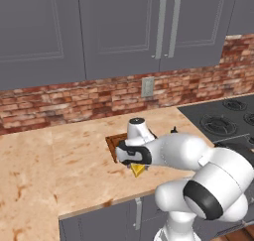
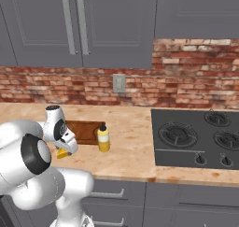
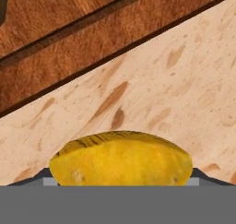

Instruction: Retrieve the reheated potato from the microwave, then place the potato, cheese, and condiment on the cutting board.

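The cutting board (image 2: 84, 131) lies flat on the bench (image 2: 130, 158), toward the brick wall; the part of its top that shows carries nothing, though the arm covers its left end in the right base view and its right part in the left base view. The condiment (image 2: 103, 138) stands upright on the bench just in front of the board's near right corner, not on it. The cheese (image 2: 62, 153) sits on the bench in front of the board's near left corner, off the wood.

The right base view shows the bottle whole and the hob to its right; the left base view hides the bottle behind the arm and gives just a yellow corner of the cheese (image 1: 138, 170) under the wrist. The hand view looks down close on the cheese (image 3: 120, 158), a rounded yellow lump with dark streaks along its top, with bare bench behind it and the board's (image 3: 60, 57) rimmed edge running slantwise beyond.

The claw (image 1: 136, 165) is low over the cheese, but its fingertips are masked by the wrist and the cheese, so I cannot tell whether it is spread or pinching; it seems to straddle the wedge.
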Controlling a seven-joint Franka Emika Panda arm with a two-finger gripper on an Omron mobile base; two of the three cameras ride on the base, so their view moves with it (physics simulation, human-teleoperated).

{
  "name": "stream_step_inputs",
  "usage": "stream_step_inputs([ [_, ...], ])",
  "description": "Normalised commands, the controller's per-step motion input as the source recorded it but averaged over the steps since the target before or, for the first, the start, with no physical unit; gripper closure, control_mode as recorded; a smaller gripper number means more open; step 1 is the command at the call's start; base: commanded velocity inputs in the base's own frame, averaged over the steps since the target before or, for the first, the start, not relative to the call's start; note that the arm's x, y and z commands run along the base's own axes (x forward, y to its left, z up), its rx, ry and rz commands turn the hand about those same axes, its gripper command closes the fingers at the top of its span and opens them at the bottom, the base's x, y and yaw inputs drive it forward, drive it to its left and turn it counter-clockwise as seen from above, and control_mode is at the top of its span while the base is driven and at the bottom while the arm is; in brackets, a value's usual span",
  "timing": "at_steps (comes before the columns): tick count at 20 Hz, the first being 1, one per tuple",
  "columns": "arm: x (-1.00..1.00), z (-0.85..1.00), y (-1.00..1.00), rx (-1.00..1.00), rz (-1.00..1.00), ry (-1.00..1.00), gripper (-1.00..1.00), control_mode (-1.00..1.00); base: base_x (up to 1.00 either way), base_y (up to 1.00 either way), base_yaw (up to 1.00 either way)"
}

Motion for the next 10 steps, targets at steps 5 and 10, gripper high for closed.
stream_step_inputs([
  [5, -0.06, -0.20, 0.00, -0.02, 0.00, 0.01, 1.00, -1.00, 0.00, 0.00, 0.00],
  [10, -0.11, 0.15, -0.05, 0.00, 0.00, 0.00, 1.00, -1.00, 0.00, 0.00, 0.00],
])
